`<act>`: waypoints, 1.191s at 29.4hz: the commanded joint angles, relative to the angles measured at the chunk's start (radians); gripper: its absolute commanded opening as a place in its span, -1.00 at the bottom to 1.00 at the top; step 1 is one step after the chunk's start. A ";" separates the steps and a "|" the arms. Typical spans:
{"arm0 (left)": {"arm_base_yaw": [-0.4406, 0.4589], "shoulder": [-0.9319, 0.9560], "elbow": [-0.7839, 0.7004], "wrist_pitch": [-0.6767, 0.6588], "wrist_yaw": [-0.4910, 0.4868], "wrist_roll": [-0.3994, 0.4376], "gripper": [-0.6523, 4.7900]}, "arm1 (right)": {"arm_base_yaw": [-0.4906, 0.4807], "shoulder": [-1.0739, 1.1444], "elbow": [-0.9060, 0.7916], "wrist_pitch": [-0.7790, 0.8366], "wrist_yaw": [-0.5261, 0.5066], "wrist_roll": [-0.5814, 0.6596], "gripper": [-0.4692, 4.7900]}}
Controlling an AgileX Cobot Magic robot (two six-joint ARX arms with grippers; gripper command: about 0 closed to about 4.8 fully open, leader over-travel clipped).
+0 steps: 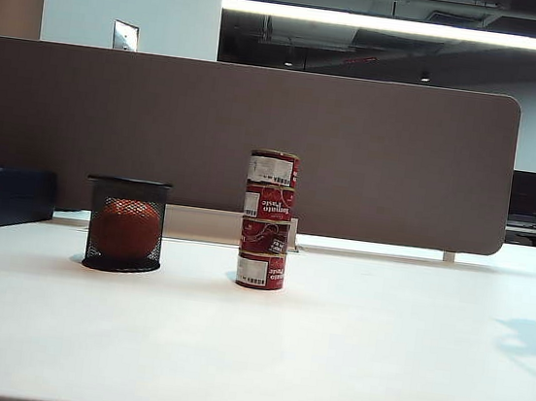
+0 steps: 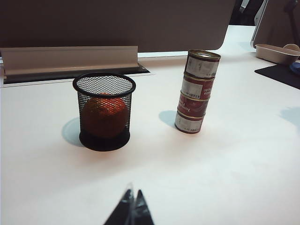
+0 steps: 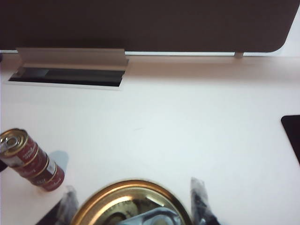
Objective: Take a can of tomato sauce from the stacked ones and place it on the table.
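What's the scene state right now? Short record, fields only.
stack: the stacked ones, four tins in an upright column on the table
held can: can of tomato sauce, lid up, between the right gripper's fingers
right gripper: shut on the can, high over the table, away from the stack
left gripper: shut, empty, low over the table, facing the stack
other: black mesh cup holding an orange ball, left of the stack, apart from it
backdrop: divider panel
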 commanded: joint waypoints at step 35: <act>0.002 0.000 0.003 0.021 0.000 0.004 -0.78 | 0.005 -0.245 -0.934 0.803 -0.005 0.062 0.03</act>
